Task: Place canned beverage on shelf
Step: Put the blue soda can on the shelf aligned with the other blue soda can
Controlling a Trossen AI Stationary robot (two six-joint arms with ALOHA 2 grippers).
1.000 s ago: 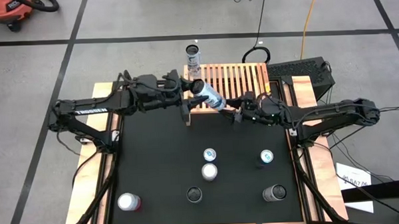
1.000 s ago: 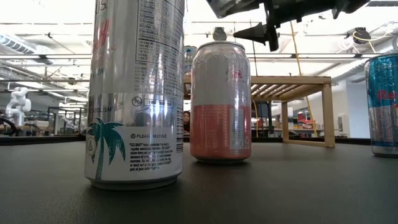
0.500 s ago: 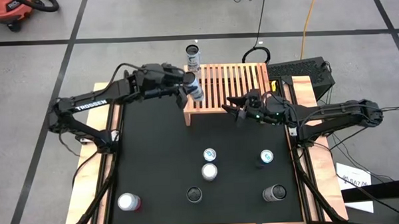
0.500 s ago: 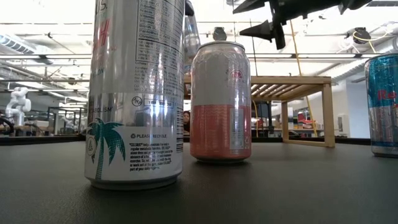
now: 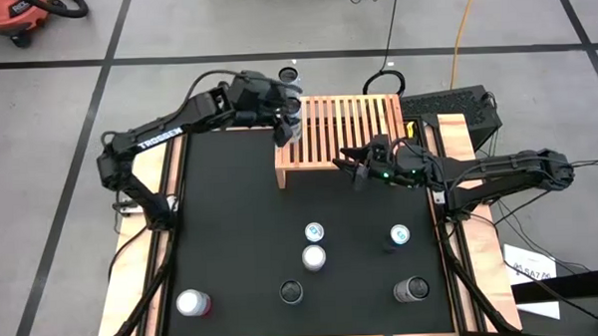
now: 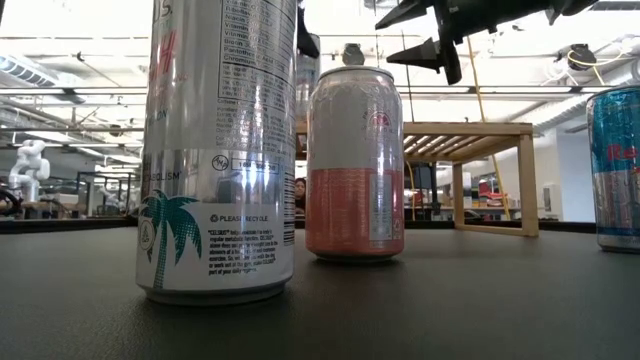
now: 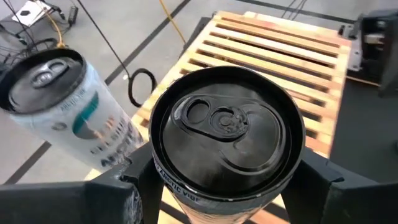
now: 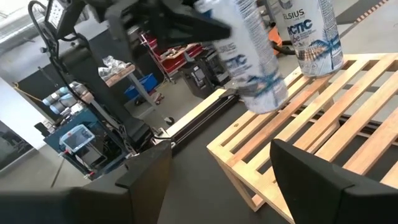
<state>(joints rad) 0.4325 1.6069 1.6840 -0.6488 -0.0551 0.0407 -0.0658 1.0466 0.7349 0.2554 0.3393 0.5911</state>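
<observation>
My left gripper is shut on a white canned beverage with a dark top, over the left end of the shelf, a low light-wood rack with a slatted top. In the right wrist view the can stands nearly upright just over the slats. I cannot tell whether its base touches them. A second white can stands on the shelf's far left corner, next to the held one. My right gripper is open and holds nothing, at the shelf's near edge. My left gripper pinches the can's body between its two fingers, on opposite sides just under the top rim. The fingers come from the table's left, slanting down. The can sits nearly upright over the shelf's left end.
Several more cans stand on the black mat: two at the middle, one to the right, others along the near edge. In the low view a tall silver can and a pink one block much of the shelf.
My left gripper has swung with the can toward the table's far edge, from over the shelf's near left corner to beside the standing can. The can has turned from lying slanted to nearly upright. My right gripper has stayed at the shelf's near edge.
</observation>
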